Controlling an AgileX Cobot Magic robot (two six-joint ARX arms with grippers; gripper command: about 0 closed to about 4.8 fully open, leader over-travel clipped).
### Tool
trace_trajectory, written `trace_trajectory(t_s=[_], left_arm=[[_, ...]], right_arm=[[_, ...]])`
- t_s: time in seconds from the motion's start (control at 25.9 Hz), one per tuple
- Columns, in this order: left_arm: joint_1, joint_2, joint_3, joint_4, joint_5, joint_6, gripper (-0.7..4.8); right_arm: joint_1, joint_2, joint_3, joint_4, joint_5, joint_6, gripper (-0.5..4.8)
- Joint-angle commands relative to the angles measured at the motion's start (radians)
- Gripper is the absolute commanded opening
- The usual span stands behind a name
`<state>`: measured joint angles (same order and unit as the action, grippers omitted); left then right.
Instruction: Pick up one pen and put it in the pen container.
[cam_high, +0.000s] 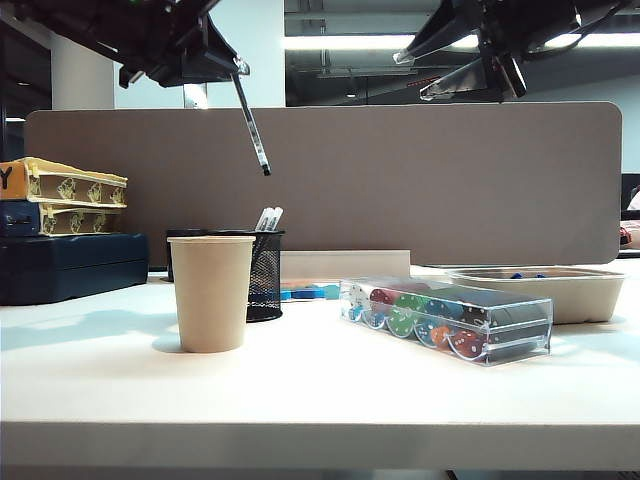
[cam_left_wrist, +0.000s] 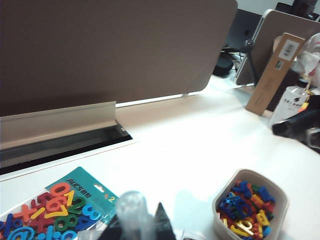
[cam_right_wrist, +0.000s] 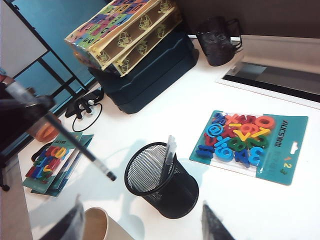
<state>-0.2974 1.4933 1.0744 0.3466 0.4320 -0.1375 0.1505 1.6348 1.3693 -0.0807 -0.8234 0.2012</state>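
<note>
Exterior view: left claw (cam_high: 232, 72), high above the desk (cam_high: 320, 390), pinches the pen (cam_high: 252, 128) by its upper end; the slim dark shaft hangs slanted, black tip lowest, in the air above the pen container (cam_high: 264, 275). Right claw (cam_high: 440, 72) is raised at the upper right, its clear fingers spread, holding nothing.

Pen container: black wire-mesh cylinder standing upright on the desk, just behind a tan paper cup (cam_high: 210, 292), with two white-topped pens leaning inside.

Also on the desk: a clear plastic case (cam_high: 445, 318) of coloured round chips and a shallow beige tray (cam_high: 550, 290), both smooth-walled.

Right wrist view: the container's (cam_right_wrist: 162, 186) open round mouth from above, the held pen (cam_right_wrist: 80, 150) well apart from it in the air, and a teal card pack (cam_right_wrist: 250, 145) of coloured plastic numbers lying flat.

Left wrist view only: a rounded beige tub (cam_left_wrist: 250, 205) heaped with small coloured pieces; the pen itself cannot be made out here.
</note>
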Motion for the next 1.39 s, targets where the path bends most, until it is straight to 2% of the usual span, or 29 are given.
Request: trace_trajectory(t_s=[0.04, 0.19, 0.35, 0.62, 1.39], left_arm=[[-0.001, 0.026, 0.034, 0.013, -0.012, 0.037, -0.06], [-0.001, 0.053, 0.046, 0.004, -0.075, 0.105, -0.06], [0.01, 0.087, 0.046, -0.011, -0.099, 0.128, -0.06], [0.042, 0.143, 0.046, -0.004, -0.117, 0.13, -0.06], [0.042, 0.305, 0.048, 0.007, -0.122, 0.13, -0.06]], right_arm=[[0.002, -0.003, 0.005, 0.0, -0.001, -0.019, 2.97], [0.002, -0.001, 0.005, -0.006, 0.011, -0.028, 2.97], [0.002, 0.009, 0.004, -0.013, 0.018, -0.038, 2.97], [0.002, 0.024, 0.003, -0.054, 0.018, -0.064, 2.97], [0.002, 0.024, 0.002, -0.089, 0.018, -0.075, 2.97]])
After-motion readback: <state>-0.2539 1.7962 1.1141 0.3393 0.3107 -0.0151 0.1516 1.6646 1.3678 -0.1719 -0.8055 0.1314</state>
